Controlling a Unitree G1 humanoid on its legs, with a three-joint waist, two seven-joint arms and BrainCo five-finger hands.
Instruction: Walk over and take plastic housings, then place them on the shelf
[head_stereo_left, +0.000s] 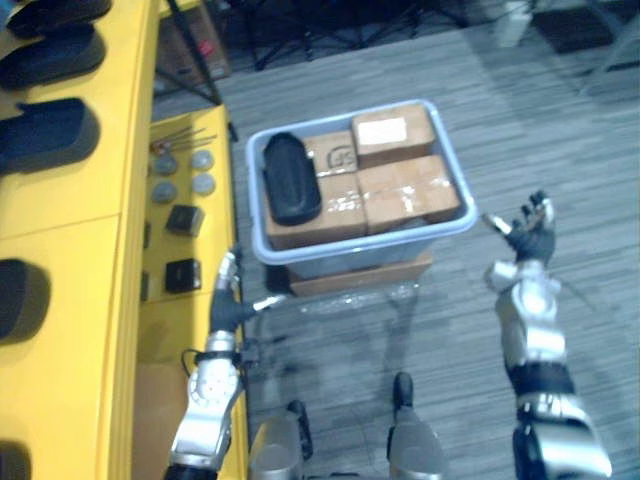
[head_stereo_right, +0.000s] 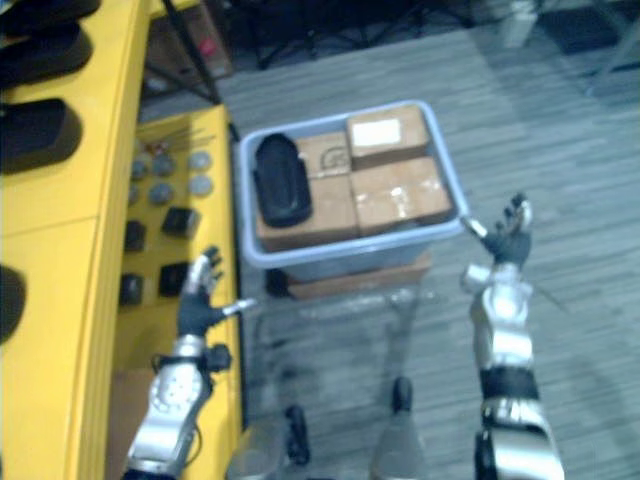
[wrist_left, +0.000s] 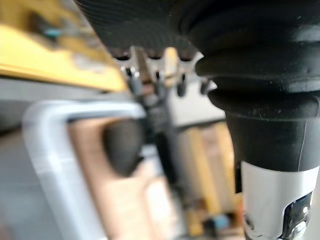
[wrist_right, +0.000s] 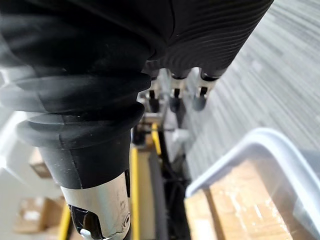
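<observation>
Between my left hand (head_stereo_left: 228, 300) and right hand (head_stereo_left: 530, 240), both relaxed and empty, the black plastic housing (head_stereo_left: 291, 178) lies atop boxes (head_stereo_left: 405, 190) in the bin (head_stereo_left: 254, 195); I should step closer and grasp both ends.

I take this for a workshop or stockroom: yellow shelving (head_stereo_left: 70, 215) at nine o'clock carrying black housings (head_stereo_left: 45, 135), a bin (head_stereo_left: 350, 258) of cardboard boxes (head_stereo_left: 400, 190) at twelve, on grey carpet (head_stereo_left: 560, 130).
</observation>
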